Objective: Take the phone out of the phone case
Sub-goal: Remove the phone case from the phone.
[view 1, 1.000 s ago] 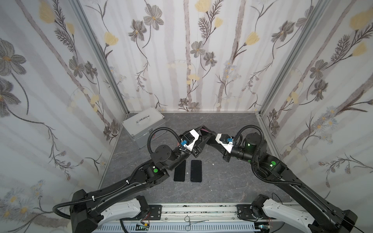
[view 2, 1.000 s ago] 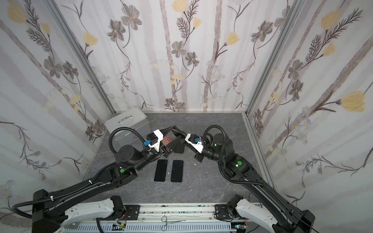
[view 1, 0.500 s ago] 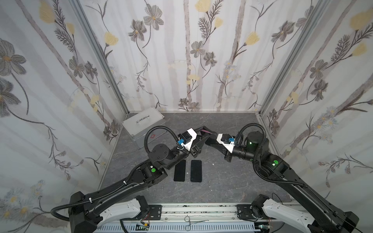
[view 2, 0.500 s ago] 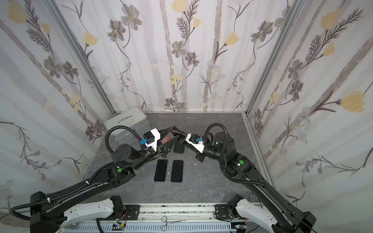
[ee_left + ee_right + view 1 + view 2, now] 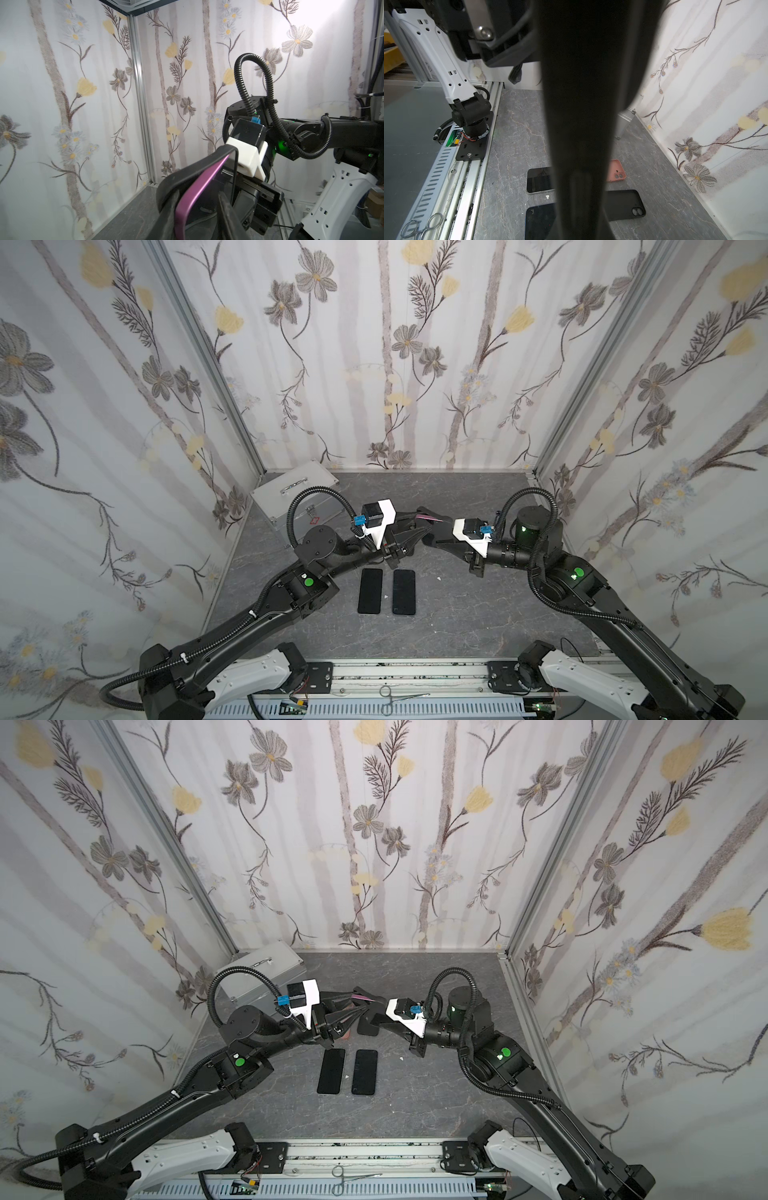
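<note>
Top views show forceps (image 5: 401,699) nearest, then two bare phones (image 5: 370,591) flat on the surface (image 5: 457,614). Beyond, held aloft, the purple phone (image 5: 197,182) sits in its black phone case (image 5: 187,170); the right gripper (image 5: 430,536) is clamped on the case's end, while the left gripper (image 5: 197,195) straddles both, grip uncertain.

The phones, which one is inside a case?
The purple phone, held in the air inside the black case; the two other phones lie bare on the table.
</note>
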You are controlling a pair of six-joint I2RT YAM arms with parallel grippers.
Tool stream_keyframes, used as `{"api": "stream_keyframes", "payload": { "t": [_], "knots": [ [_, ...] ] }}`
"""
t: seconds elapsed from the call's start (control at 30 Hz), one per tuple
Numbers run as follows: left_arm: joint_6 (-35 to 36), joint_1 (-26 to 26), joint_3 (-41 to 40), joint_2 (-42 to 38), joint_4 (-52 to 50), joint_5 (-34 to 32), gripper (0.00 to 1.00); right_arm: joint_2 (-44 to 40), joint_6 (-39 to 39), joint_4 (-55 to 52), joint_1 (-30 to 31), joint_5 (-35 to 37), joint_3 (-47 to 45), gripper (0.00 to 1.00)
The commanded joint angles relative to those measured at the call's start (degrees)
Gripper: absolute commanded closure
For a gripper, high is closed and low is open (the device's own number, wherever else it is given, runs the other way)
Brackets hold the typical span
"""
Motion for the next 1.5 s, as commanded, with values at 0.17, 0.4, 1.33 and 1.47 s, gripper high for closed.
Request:
{"api": "stream_keyframes", "payload": {
  "t": [0.17,0.4,1.33,1.47],
  "knots": [
    [-5.0,0.2,0.9,2.7,-4.3,13.4,0.65,0.2,0.2,7.5,0.2,-12.4,0.7,1.00],
    [-5.0,0.2,1.2,2.7,-4.1,13.9,0.75,-0.2,3.9,11.9,-0.7,-14.9,-0.6,1.00],
    [32.8,1.7,10.4,6.9,-37.4,3.3,1.00,4.0,7.0,-13.0,-5.6,-2.4,13.8,0.49],
    [33.8,1.7,11.1,7.3,-38.1,3.6,1.00,9.3,6.3,-19.2,-2.9,-0.5,19.0,0.50]
  ]
}}
